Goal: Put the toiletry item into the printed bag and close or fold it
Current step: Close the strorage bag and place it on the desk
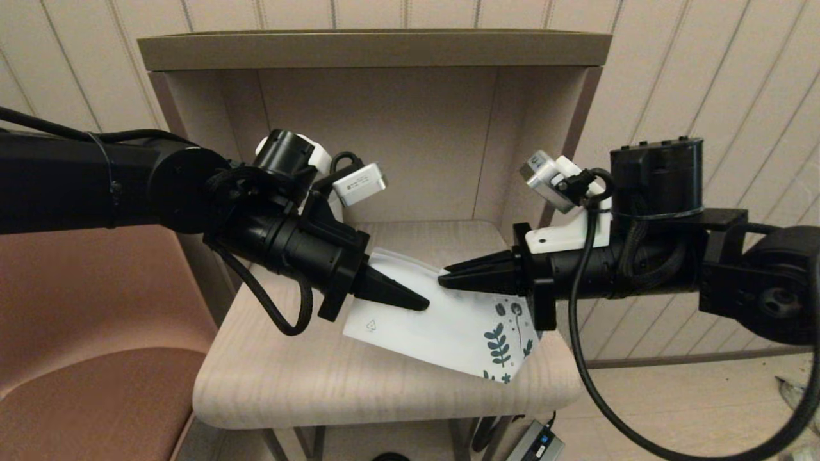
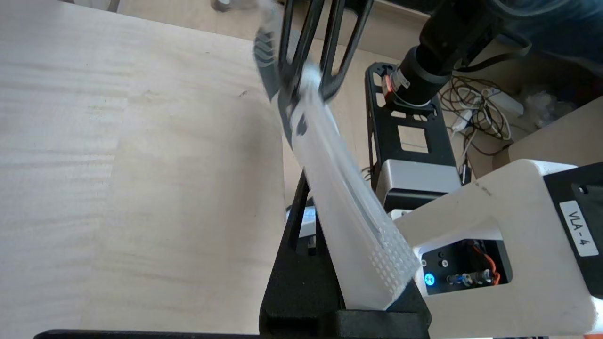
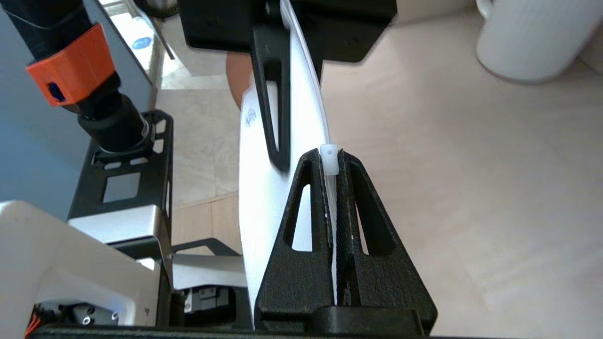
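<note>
The printed bag [image 1: 448,326] is held between both grippers over the small wooden table [image 1: 288,378], its teal leaf prints at the lower right corner. My left gripper [image 1: 418,302] is shut on the bag's plain white end. My right gripper [image 1: 444,279] is shut on the zip edge, with the small white zip tab [image 3: 329,160] pinched at its fingertips. In the left wrist view the bag's zip edge [image 2: 348,207] runs up from my left fingers towards the right gripper's fingers [image 2: 330,52]. The toiletry item is out of sight.
A white ribbed mug [image 3: 527,37] stands on the table beyond the bag. The table sits inside a shelf niche with a back wall and side walls [image 1: 384,141]. A pink chair [image 1: 96,358] is at the left.
</note>
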Available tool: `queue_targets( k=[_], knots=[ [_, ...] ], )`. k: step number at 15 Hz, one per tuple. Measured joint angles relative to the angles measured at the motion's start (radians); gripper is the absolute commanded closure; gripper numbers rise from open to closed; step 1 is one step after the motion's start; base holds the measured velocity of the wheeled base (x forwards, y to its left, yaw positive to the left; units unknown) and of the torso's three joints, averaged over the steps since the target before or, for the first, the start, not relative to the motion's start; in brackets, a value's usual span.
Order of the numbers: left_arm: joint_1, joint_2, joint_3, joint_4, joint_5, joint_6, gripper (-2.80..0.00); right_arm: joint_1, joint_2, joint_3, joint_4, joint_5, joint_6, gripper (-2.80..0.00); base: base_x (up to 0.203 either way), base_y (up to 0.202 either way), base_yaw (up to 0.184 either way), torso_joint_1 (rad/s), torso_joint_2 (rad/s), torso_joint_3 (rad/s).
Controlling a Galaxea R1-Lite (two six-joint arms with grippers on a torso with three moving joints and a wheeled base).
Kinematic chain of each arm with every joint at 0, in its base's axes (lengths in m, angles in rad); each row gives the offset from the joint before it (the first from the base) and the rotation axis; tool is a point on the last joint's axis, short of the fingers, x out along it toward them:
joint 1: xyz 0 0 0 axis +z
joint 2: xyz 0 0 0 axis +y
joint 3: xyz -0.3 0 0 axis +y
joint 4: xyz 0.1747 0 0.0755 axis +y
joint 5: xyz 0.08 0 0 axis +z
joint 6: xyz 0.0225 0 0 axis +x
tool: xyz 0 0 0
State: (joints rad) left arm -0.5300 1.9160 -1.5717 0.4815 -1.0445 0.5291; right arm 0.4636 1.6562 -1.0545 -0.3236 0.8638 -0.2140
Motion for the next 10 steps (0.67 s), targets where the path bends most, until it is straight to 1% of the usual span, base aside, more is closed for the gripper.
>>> queue_targets(
  k=[10],
  knots=[
    [0.007, -0.031, 0.019, -0.008, -0.004, 0.003, 0.0, -0.113, -0.111, 0.14, 0.003, 0.001, -0.009, 0.0, 0.0, 0.0, 0.0, 0.0, 0.0, 0.0]
  ],
)
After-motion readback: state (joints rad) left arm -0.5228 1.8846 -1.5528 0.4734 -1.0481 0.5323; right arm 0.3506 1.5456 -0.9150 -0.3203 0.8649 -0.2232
